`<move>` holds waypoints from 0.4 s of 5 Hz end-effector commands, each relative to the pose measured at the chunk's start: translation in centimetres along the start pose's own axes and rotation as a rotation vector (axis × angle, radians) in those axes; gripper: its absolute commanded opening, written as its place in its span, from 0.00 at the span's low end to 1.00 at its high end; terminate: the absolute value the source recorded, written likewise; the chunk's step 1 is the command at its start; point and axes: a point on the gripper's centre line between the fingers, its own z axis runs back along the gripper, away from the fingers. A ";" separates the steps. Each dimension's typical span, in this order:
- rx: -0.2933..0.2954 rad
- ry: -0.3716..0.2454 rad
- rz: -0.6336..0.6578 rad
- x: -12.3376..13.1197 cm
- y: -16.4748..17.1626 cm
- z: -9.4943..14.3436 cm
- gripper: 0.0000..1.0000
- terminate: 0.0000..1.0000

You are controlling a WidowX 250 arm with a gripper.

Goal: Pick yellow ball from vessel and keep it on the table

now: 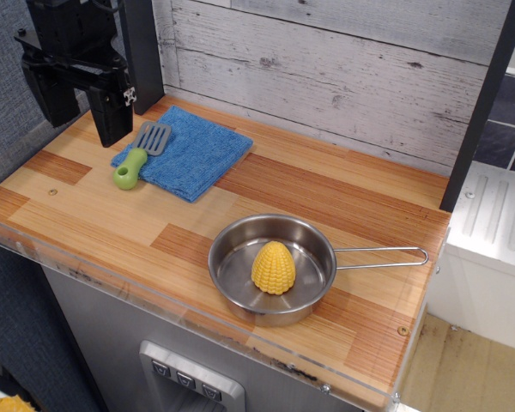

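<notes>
The yellow ball, a bumpy dome-shaped toy corn piece, stands upright inside the vessel, a shiny round steel saucepan with a thin wire-loop handle pointing right. The pan rests on the table, a striped wooden countertop, near its front right. My gripper is black and hangs at the far left back, well away from the pan, with its two fingers apart and nothing between them.
A blue cloth lies at the back left with a green-handled spatula on its left edge, just right of the gripper. A clear plastic edge runs along the table's front. A dark post stands at the right.
</notes>
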 end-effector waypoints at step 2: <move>0.000 -0.038 -0.040 0.4 -2.8 -0.3 1.00 0.00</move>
